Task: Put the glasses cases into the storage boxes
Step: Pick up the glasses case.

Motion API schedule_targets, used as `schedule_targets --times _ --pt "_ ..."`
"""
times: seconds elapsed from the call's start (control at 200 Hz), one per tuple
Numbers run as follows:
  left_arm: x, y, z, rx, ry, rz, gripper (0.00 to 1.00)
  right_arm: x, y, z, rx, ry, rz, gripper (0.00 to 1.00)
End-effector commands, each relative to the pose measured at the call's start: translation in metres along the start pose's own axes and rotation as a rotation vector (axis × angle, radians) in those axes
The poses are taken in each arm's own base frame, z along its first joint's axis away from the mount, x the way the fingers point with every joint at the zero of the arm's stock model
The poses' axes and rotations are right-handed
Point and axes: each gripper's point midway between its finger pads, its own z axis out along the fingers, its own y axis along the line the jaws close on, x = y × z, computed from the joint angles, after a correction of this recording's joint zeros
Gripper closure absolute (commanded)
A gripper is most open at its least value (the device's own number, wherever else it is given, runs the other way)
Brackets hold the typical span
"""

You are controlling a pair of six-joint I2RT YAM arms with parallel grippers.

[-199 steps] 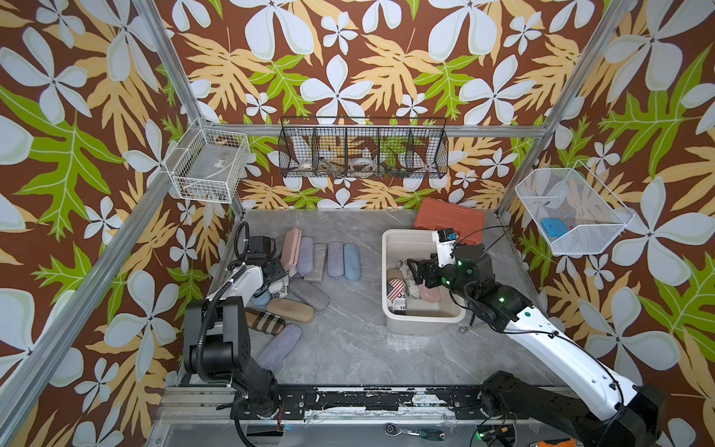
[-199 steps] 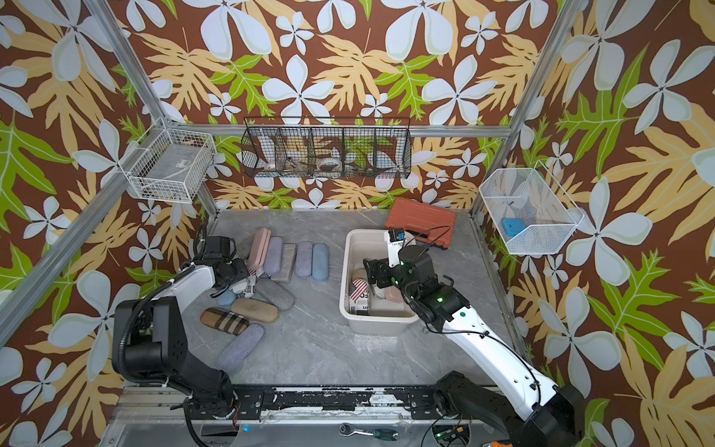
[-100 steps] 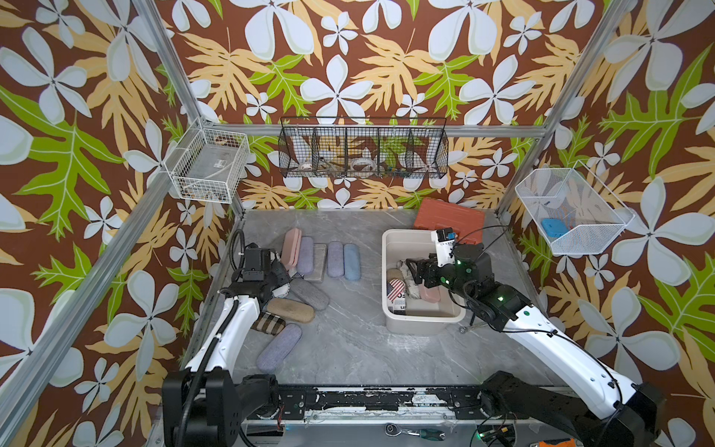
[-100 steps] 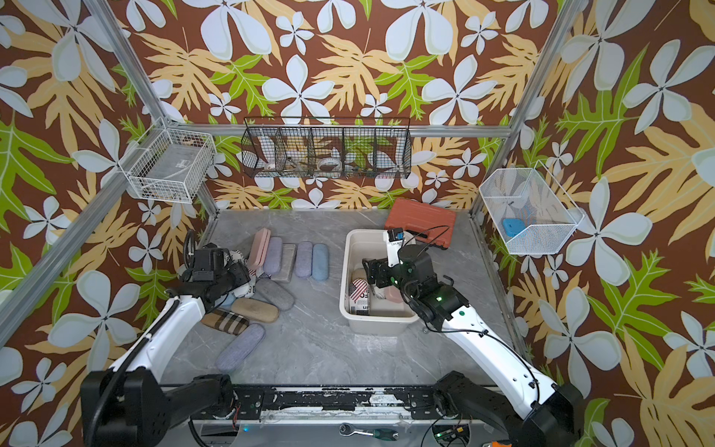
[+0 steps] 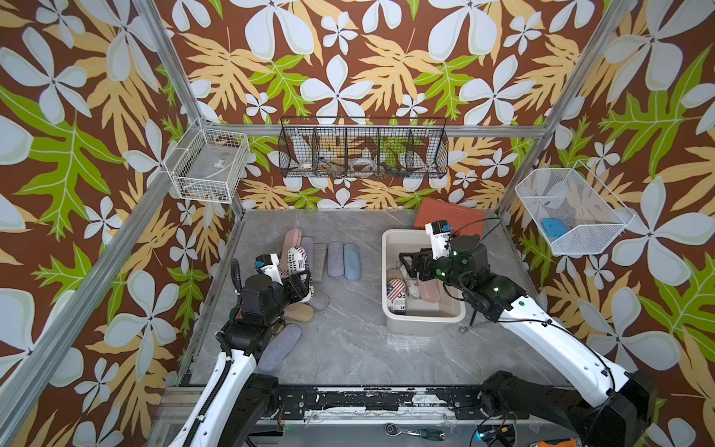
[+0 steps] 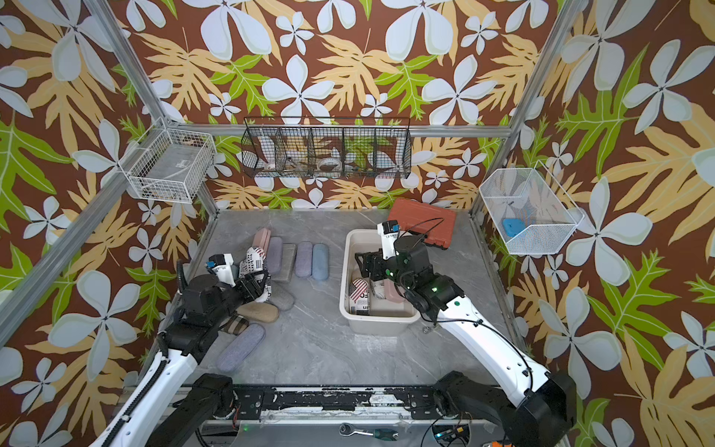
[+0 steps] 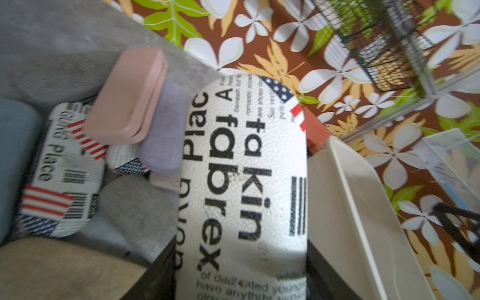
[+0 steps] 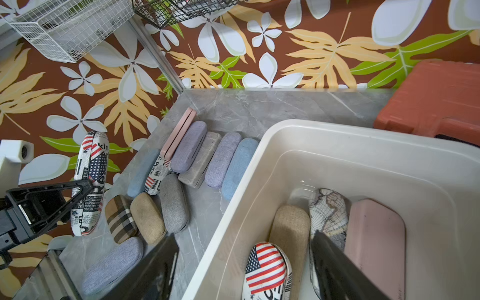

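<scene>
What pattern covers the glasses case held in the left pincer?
The case is newspaper print with flag patches; clearest in the left wrist view.

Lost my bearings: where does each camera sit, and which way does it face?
Both top views: high in front, looking down and back; both arms show.
Left wrist: behind the left hand, along its newspaper-print case toward the tub.
Right wrist: over the tub; fingers of the open right hand show.
Wrist views share the tub.
</scene>
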Motion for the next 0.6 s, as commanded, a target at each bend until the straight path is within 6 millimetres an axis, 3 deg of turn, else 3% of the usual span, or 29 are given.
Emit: schedule_targets --times 0.0,0.175,0.305,0.425,0.596 --pt "-0.016 -0.043 -0.001 0.153 -0.071 0.009 0.62 -0.010 0.013 0.002 -0.064 -0.021 0.042 0.20" --pt "-0.003 -0.093 0.015 0.263 -0.020 0.047 0.63 -0.017 0.019 0.003 -0.089 -0.035 0.061 0.21" --pt "-0.007 -0.137 0.011 0.364 -0.029 0.074 0.63 -0.027 0.029 0.000 -0.135 -0.057 0.075 0.22" --pt "0.002 -0.172 0.010 0.458 -0.005 0.109 0.63 -0.041 0.047 -0.006 -0.220 -0.085 0.092 0.21" --pt "0.019 -0.197 0.018 0.514 0.044 0.139 0.63 -0.052 0.067 -0.007 -0.325 -0.099 0.111 0.20"
